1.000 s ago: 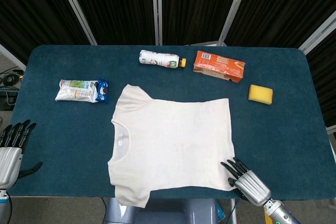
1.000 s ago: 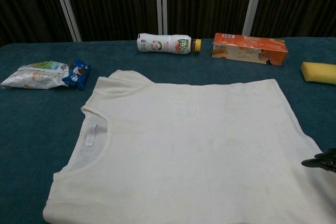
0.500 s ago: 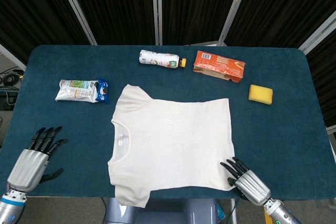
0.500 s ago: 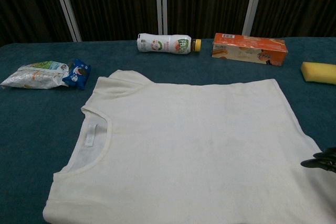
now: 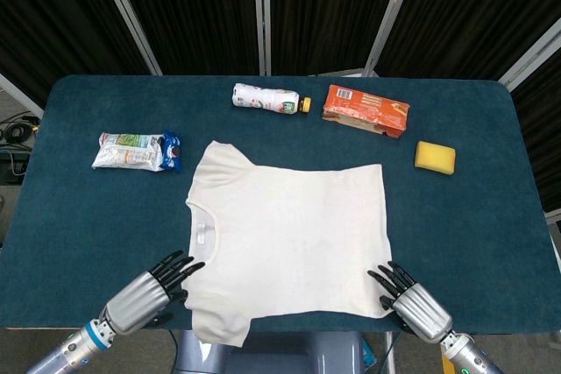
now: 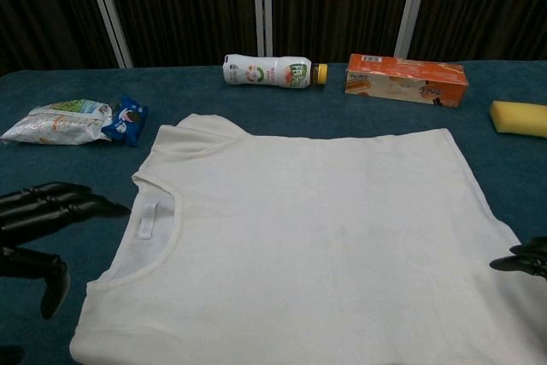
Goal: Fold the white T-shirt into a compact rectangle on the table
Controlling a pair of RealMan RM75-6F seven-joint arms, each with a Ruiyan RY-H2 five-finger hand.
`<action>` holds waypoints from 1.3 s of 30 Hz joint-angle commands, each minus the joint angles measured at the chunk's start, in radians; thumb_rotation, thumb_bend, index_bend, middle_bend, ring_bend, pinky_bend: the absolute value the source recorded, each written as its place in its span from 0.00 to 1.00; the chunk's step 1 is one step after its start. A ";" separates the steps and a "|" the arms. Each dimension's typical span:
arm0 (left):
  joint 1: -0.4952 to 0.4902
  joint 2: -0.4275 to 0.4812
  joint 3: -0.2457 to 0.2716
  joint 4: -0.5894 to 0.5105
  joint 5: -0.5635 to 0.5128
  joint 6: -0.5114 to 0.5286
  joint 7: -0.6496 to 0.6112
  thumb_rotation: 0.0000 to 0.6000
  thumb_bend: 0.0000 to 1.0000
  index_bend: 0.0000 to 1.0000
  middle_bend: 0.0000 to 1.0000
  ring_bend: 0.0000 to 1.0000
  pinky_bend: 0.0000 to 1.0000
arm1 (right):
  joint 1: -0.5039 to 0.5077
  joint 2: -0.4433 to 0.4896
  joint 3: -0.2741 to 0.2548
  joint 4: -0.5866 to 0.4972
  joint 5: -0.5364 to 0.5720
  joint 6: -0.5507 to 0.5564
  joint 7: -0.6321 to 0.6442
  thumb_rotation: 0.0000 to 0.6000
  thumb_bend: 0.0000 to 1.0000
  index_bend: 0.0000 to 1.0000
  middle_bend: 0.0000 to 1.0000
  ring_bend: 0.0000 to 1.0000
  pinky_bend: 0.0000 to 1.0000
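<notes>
White T-shirt [image 5: 287, 237] flat on table [image 5: 473, 216]

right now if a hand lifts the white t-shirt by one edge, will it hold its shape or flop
Probably flop. The white T-shirt lies spread flat and thin on the table, and its near sleeve already droops over the front edge, so a lifted edge would likely sag and drag the rest. It looks light. The cloth-like tabletop may grip it, so pushing would likely bunch it rather than slide it.

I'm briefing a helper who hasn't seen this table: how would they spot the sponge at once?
Start at the blue table and look along its far side, past the white T-shirt. Right of the orange carton lies the sponge, alone near the right end. It is the only plain yellow block, without print or label.
</notes>
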 commanded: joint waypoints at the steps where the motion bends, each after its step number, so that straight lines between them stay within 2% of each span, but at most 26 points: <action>1: -0.037 -0.076 0.032 0.102 0.050 -0.009 -0.023 1.00 0.24 0.57 0.00 0.00 0.00 | 0.000 0.000 -0.001 0.001 0.001 0.001 0.001 1.00 0.44 0.67 0.08 0.00 0.00; 7: -0.061 -0.135 0.065 0.203 0.085 -0.014 -0.020 1.00 0.25 0.57 0.00 0.00 0.00 | 0.000 -0.001 -0.003 0.003 0.001 0.006 0.000 1.00 0.44 0.68 0.09 0.00 0.00; 14: -0.089 -0.174 0.068 0.265 0.087 -0.004 -0.006 1.00 0.25 0.58 0.00 0.00 0.00 | 0.001 -0.002 -0.003 0.004 0.004 0.008 -0.004 1.00 0.44 0.70 0.09 0.00 0.00; 17: -0.097 -0.186 0.068 0.280 0.078 -0.004 -0.004 1.00 0.25 0.57 0.00 0.00 0.00 | 0.001 -0.002 -0.003 0.003 0.006 0.008 -0.005 1.00 0.44 0.70 0.09 0.00 0.00; 23: -0.104 -0.200 0.078 0.303 0.060 -0.007 0.001 1.00 0.31 0.56 0.00 0.00 0.00 | 0.002 -0.001 -0.003 0.003 0.008 0.010 -0.007 1.00 0.44 0.71 0.09 0.00 0.00; 39: -0.117 -0.237 0.101 0.332 0.015 -0.020 0.003 1.00 0.31 0.52 0.00 0.00 0.00 | 0.003 0.001 -0.005 -0.001 0.012 0.014 -0.008 1.00 0.44 0.71 0.09 0.00 0.00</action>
